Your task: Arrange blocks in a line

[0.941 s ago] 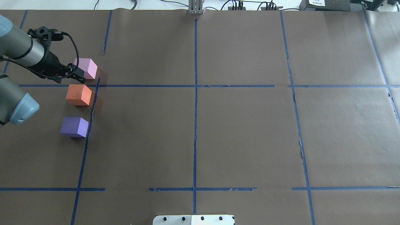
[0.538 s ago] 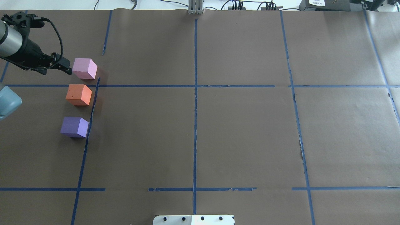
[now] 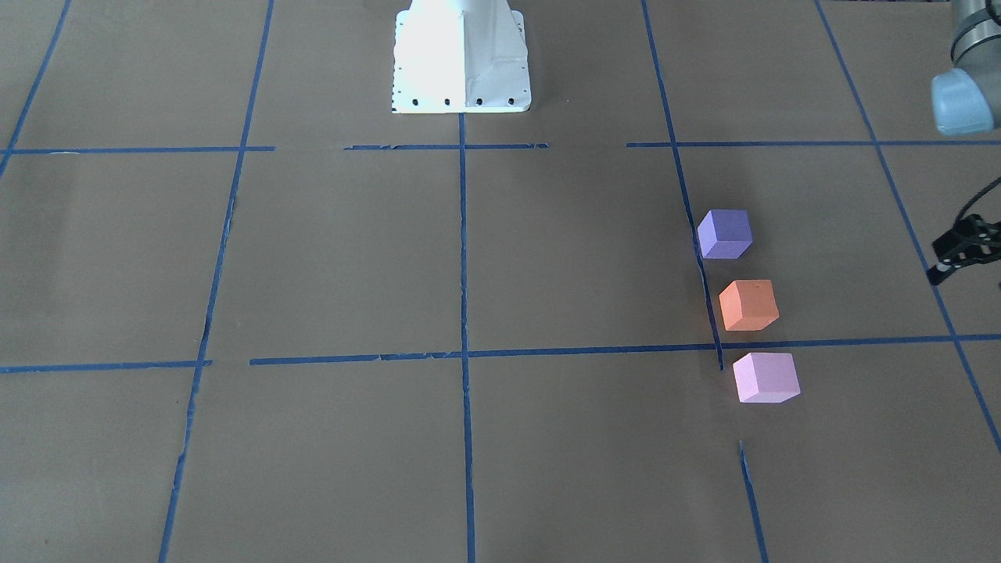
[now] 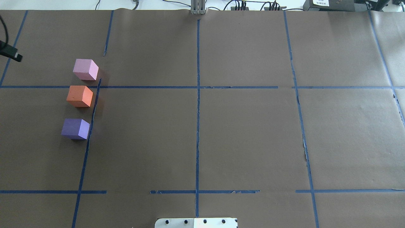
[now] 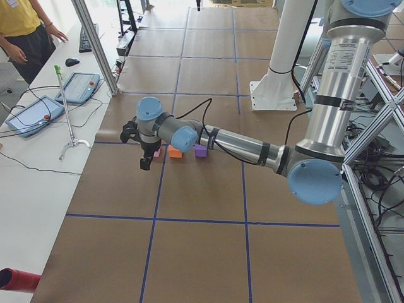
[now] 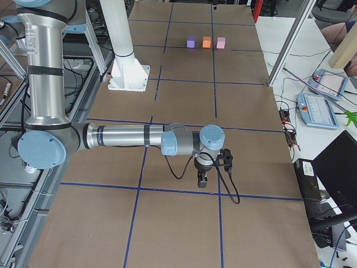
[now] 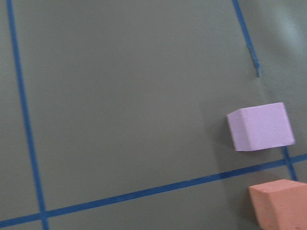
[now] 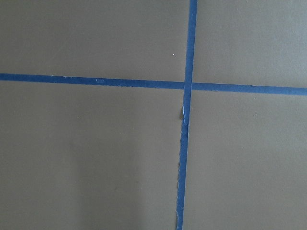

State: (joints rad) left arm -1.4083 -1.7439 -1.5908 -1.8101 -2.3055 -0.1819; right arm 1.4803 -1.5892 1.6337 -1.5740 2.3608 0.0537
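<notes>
The three blocks stand in a line near the table's left side: the pale pink block (image 4: 85, 69) farthest, the orange block (image 4: 79, 96) in the middle, the purple block (image 4: 75, 128) nearest. They do not touch. My left gripper (image 4: 17, 57) is at the view's left edge, well clear of the pink block; its fingers are open and hold nothing. It also shows in the front view (image 3: 936, 274). The left wrist view shows the pink block (image 7: 260, 127) and the orange block (image 7: 280, 203). My right gripper (image 6: 202, 181) shows only in the right side view, and I cannot tell its state.
The table is covered with brown paper marked by a blue tape grid (image 4: 197, 87). The robot's white base plate (image 4: 196, 222) sits at the near edge. Cables and boxes (image 4: 329, 4) lie beyond the far edge.
My left gripper has drawn back from beside the pink block to the view's left edge. The three blocks have not moved.
</notes>
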